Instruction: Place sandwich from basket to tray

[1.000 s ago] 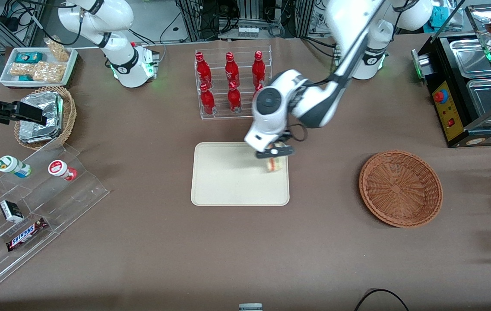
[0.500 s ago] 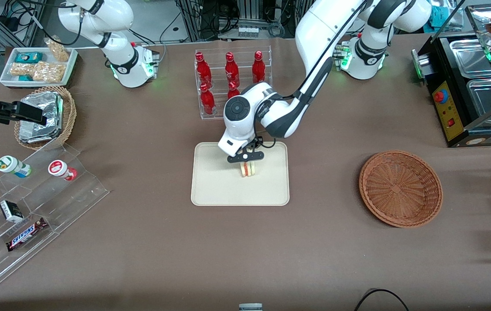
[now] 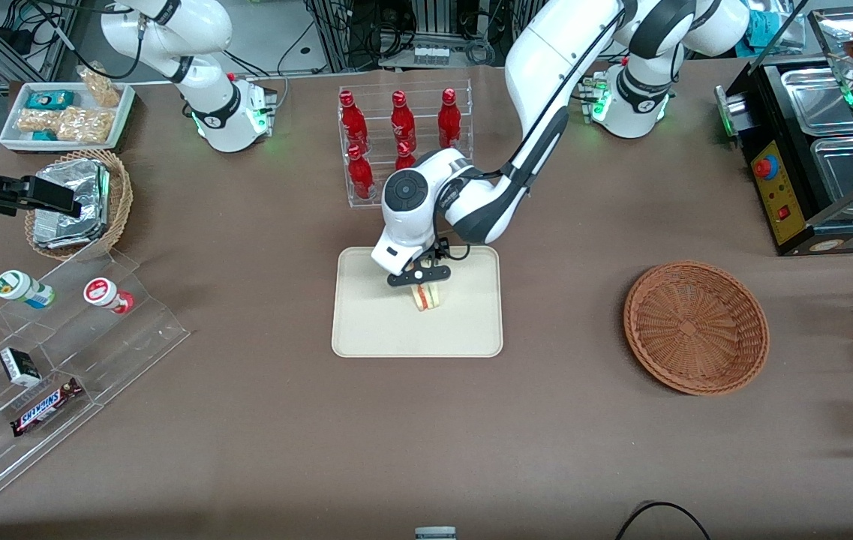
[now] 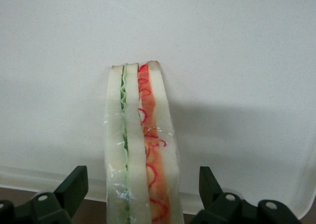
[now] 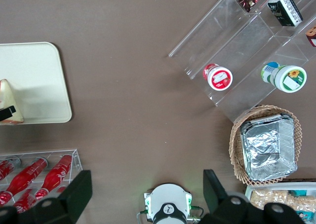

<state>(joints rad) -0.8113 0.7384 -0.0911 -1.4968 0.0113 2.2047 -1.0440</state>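
The sandwich (image 3: 426, 297) is a wedge of white bread with green and red filling, standing on edge on the cream tray (image 3: 366, 330), near its middle. My gripper (image 3: 420, 283) hangs just over the sandwich and is open. In the left wrist view the sandwich (image 4: 140, 150) stands between the black fingers (image 4: 74, 184) with a gap on each side, and the gripper (image 4: 140, 179) straddles it above the tray (image 4: 237, 61). The right wrist view shows the sandwich (image 5: 9, 103) on the tray (image 5: 34, 80). The reddish-brown wicker basket (image 3: 696, 326) lies empty toward the working arm's end.
A clear rack of red bottles (image 3: 402, 146) stands just farther from the camera than the tray, close to the arm's elbow. A tan basket of foil packs (image 3: 81, 202) and an acrylic stepped shelf (image 3: 58, 352) lie toward the parked arm's end. A black food warmer (image 3: 816, 150) stands past the basket.
The arm has swung from the tray's edge toward its middle, carrying the sandwich along and lowering it. The sandwich now stands on the tray with the fingers apart from it.
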